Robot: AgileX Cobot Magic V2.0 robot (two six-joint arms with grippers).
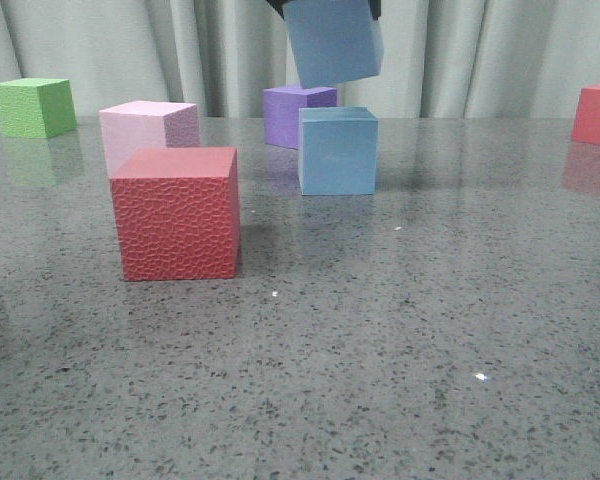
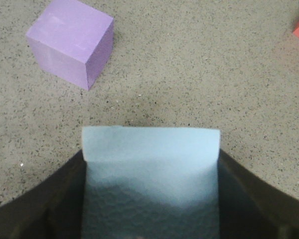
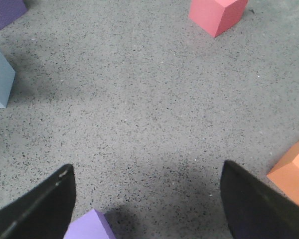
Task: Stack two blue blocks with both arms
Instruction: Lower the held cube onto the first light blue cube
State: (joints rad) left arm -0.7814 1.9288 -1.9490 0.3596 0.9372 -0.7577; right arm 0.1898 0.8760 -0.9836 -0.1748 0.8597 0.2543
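2 blue blocks show in the front view above a grey speckled, glossy tabletop (image 1: 380, 350) that mirrors the cubes faintly, with pale pleated curtains (image 1: 480, 50) behind it. The lower blue block (image 1: 337, 150) rests flat on the tabletop near its middle, and the lifted blue block (image 1: 334, 40) hangs tilted in the air just above it, apart from it. Around them stand a textured red cube (image 1: 177, 213), a pale pink cube (image 1: 145, 130) just behind that, a green cube (image 1: 34, 106) far left, a purple cube (image 1: 296, 113) behind the lower block, and a red cube (image 1: 596, 114) at the right edge. The left gripper (image 2: 150, 199) reaches in from above, its dark fingers (image 2: 45, 204) clamped on either side of the lifted block. The right gripper (image 3: 149, 199) hovers over bare tabletop with its fingers (image 3: 35, 204) spread wide and nothing between them; an orange cube (image 3: 294, 174) and a small purple cube (image 3: 89, 228) lie near them.
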